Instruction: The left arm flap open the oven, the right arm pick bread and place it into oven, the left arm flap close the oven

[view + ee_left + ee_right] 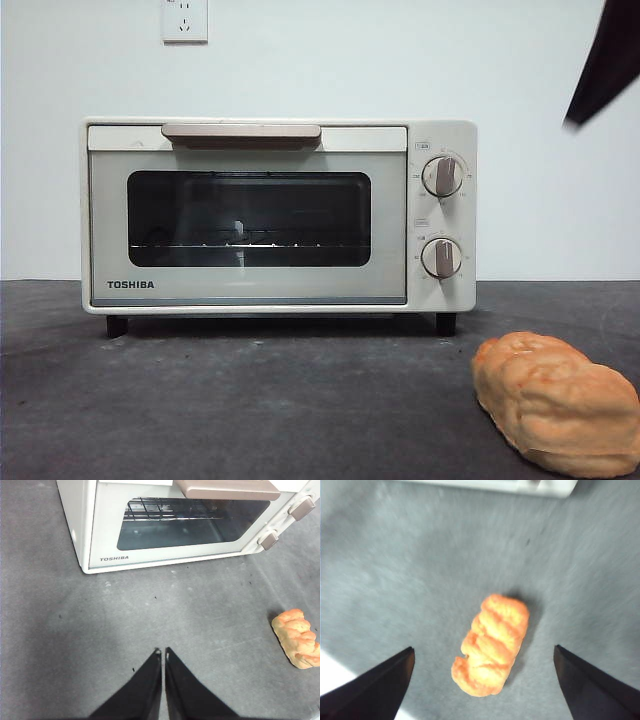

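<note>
Oven [278, 215] door shut, closing off the cavity and wire rack [170, 510]; handle [241, 133] along its top edge has open air in front and above. Bare grey table [250, 400] in front of the oven, with only the bread [560, 400] lying on it, apart from the oven's knob-side corner. Right gripper [484, 652] jaws spread wide with bare table on both sides of the bread; left gripper [163, 653] jaws pressed together above open table.

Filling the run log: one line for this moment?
oven: door shut | bread: on table | left gripper: shut, idle | right gripper: open above bread
</note>
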Action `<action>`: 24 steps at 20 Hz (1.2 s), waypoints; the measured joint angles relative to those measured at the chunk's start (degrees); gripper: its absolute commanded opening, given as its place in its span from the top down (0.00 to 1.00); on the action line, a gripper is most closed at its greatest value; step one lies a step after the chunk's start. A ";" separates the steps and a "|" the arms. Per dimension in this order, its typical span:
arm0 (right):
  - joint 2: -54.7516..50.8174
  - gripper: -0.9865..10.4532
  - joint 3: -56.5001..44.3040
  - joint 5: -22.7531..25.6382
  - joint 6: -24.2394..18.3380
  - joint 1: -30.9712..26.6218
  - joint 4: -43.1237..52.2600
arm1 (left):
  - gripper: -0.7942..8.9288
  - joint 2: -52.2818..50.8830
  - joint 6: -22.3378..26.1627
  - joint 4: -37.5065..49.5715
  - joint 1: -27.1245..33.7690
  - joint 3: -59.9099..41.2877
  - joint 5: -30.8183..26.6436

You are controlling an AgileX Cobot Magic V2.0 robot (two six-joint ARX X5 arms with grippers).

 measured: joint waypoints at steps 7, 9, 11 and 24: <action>5.66 0.50 -9.31 12.90 10.19 14.53 13.00 | 0.90 0.00 0.00 0.00 0.00 0.00 -0.02; 9.07 0.50 -9.64 16.04 11.89 17.40 15.76 | 0.90 0.00 0.00 0.00 0.00 0.00 -0.02; 12.90 0.50 -9.64 19.39 12.90 19.54 19.08 | 0.90 0.00 0.00 0.00 -0.02 0.00 -0.02; 27.89 0.66 -9.70 26.40 14.32 21.14 27.39 | 0.90 0.00 0.00 0.00 -0.92 0.00 0.00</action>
